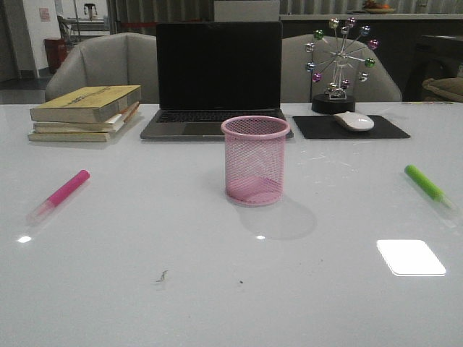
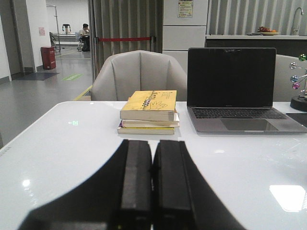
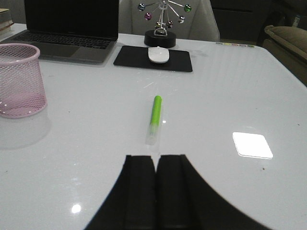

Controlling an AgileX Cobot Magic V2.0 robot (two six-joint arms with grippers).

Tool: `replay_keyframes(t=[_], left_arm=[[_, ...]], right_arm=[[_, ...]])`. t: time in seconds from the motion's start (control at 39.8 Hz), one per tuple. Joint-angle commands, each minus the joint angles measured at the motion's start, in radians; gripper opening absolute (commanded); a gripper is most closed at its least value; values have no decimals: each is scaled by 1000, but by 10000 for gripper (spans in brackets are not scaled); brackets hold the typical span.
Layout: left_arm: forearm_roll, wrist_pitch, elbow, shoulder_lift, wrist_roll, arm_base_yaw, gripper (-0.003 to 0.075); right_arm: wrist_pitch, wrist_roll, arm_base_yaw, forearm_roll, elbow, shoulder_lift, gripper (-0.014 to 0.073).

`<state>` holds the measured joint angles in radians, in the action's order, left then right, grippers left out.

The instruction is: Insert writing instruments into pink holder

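Observation:
The pink holder (image 1: 255, 160) stands upright and empty at the table's middle, also seen in the right wrist view (image 3: 19, 80). A bright pink marker (image 1: 60, 194) lies flat on the table at the left. A lime green marker (image 1: 430, 186) lies flat at the right, and the right wrist view shows it (image 3: 154, 117) just beyond my right gripper (image 3: 155, 158), which is shut on nothing. My left gripper (image 2: 152, 142) is shut and empty, pointing toward the books; the pink marker is outside its view. Neither gripper appears in the front view.
An open laptop (image 1: 217, 79) sits behind the holder. A stack of books (image 1: 85, 112) lies at the back left. At the back right are a white mouse (image 1: 354, 121) on a black pad (image 1: 350, 127) and a ferris-wheel ornament (image 1: 338, 65).

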<state>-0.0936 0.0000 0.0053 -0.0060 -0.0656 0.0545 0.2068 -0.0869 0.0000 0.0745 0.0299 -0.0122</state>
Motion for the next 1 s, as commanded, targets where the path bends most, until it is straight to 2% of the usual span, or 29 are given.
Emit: replay_keyframes(t=[0.0,0.75,0.98], left_arm=[[0,-85,3,-23,9,0,99],[0,-85,3,-23,9,0,99],[-11,-85,3,-23,9,0,99]], right_arm=[[-86,-2,-3,1,1,-15,20],[-89,-2,-3,1,1,-15,20],[-181,-2,-3,1,1,-15,20]])
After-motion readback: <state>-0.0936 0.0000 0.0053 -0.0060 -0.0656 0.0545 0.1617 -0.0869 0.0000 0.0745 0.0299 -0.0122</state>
